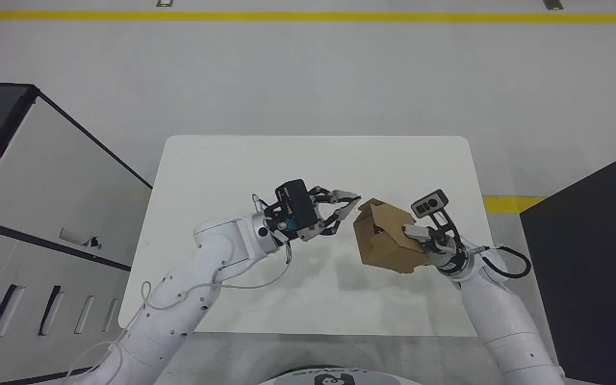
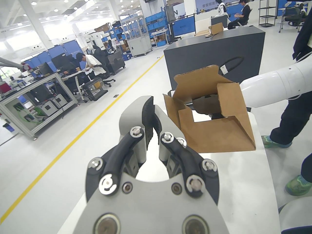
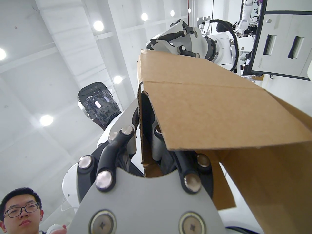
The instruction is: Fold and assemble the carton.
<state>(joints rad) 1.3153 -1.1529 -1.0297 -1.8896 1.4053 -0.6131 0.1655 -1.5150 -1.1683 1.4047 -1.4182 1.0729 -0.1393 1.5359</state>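
Carton (image 1: 383, 234): right of centre in the top view, over the table (image 1: 241, 164). Partly folded, flaps loose, nothing inside. Right gripper (image 3: 146, 127) pinches one side wall. Left gripper (image 2: 152, 120) sits just left of the carton, fingers pressed together, holding nothing.

Judgement: light, thin board that bends at the creases and crushes easily. Grip walls near folds, not free flaps.

carton (image 1: 383, 236): over table (image 1: 241, 173), right half | left gripper (image 1: 348, 214): just left of it
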